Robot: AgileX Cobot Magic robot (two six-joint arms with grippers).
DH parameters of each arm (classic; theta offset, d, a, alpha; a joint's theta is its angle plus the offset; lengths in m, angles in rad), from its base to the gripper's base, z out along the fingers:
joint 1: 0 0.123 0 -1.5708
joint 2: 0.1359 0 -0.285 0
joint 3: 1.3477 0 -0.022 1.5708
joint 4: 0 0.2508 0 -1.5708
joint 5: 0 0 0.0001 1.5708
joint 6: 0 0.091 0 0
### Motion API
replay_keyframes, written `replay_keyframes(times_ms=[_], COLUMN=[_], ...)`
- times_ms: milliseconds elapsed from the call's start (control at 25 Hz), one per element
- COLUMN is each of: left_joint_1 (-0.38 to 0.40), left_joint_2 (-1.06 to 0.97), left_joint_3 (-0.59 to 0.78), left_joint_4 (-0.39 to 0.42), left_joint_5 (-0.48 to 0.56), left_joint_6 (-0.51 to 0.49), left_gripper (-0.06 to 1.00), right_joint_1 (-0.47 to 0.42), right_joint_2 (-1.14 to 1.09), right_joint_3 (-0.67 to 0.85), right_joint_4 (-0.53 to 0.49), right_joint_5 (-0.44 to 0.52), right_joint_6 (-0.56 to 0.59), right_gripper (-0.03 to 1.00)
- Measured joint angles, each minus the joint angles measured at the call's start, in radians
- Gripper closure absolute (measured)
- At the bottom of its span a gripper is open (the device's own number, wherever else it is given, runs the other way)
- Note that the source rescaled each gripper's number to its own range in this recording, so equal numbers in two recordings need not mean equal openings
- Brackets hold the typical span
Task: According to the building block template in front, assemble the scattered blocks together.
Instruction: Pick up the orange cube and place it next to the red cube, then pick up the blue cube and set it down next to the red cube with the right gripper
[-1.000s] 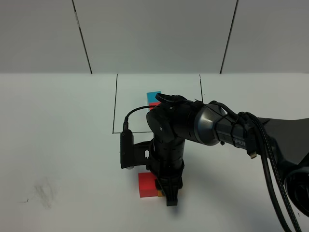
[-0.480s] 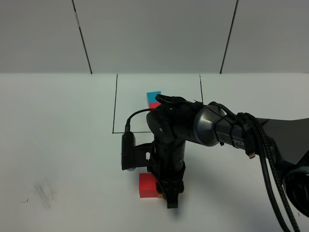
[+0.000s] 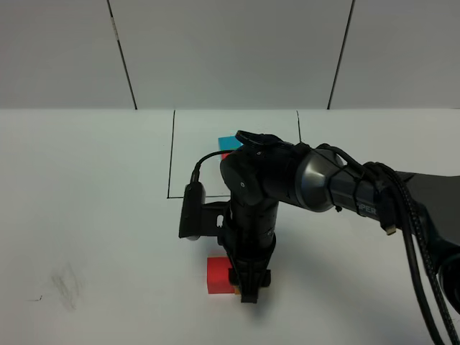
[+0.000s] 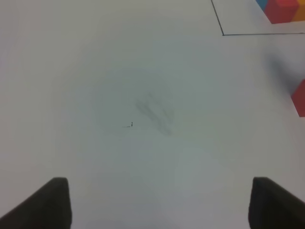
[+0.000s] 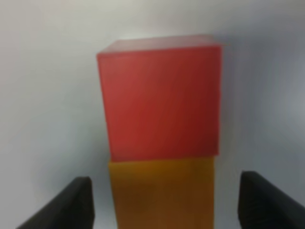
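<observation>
The building block template (image 3: 228,142) lies inside a thin black outline (image 3: 171,154); its light blue and red cubes show, and the arm hides the rest. In the left wrist view the template (image 4: 283,8) shows blue, red and orange. Of the scattered blocks, a red cube (image 3: 217,275) sits on the table with an orange cube (image 3: 235,290) touching its right side. My right gripper (image 3: 248,291) points down over the orange cube (image 5: 162,193), open, with its fingers (image 5: 71,205) standing clear on either side. The red cube (image 5: 159,102) lies just beyond. My left gripper (image 4: 162,205) is open over bare table.
The right arm (image 3: 287,180) reaches across the middle and covers part of the outlined area. A faint grey smudge (image 4: 152,112) marks the white table on the left. The red cube's edge (image 4: 300,98) shows at the side of the left wrist view.
My right gripper has spread its jaws and let go of the orange cube beside the red one. The arm has risen slightly. The left gripper has not moved.
</observation>
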Motion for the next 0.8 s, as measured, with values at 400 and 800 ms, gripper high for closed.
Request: replay_keyframes(times_ms=[400, 800], left_joint_1=[0.000, 0.000], left_joint_2=[0.000, 0.000], left_joint_3=[0.000, 0.000], left_joint_4=[0.000, 0.000], left_joint_5=[0.000, 0.000], left_joint_6=[0.000, 0.000], left_gripper=[0.01, 0.01], right_joint_1=[-0.090, -0.334], right_joint_2=[-0.159, -0.429], right_joint_3=[0.000, 0.170], right_joint_4=[-0.051, -0.101], right_joint_5=[0.027, 0.063], right_joint_6=[0.456, 0.835], right_gripper=[0.12, 0.30])
